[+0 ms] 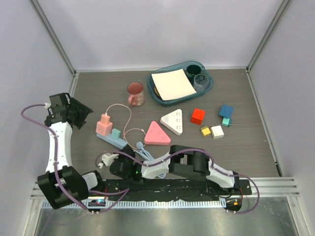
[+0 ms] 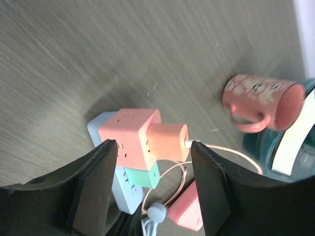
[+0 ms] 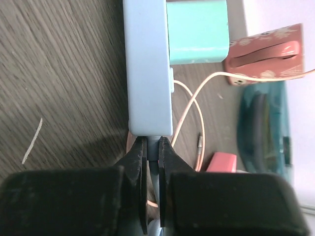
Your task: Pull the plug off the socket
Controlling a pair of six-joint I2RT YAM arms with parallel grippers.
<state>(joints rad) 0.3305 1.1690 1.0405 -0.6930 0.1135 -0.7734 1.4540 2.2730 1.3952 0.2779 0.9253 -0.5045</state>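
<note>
Plug [image 1: 104, 124]: pink cube seated on the left end of the power strip [image 1: 123, 143], with its thin pink cord looping off toward the mug [image 1: 135, 93].
Power strip: pale blue, lying slantwise on the desk [image 1: 246, 147]; a teal plug [image 1: 116, 132] sits just beside the pink one.
Left tool [image 2: 153, 147]: open, still well above the desk and away from the plug; neither finger touches it.
Right tool [image 3: 152, 141]: closed, pinching the power strip's cord just past the strip's end, opposite the plug.
</note>
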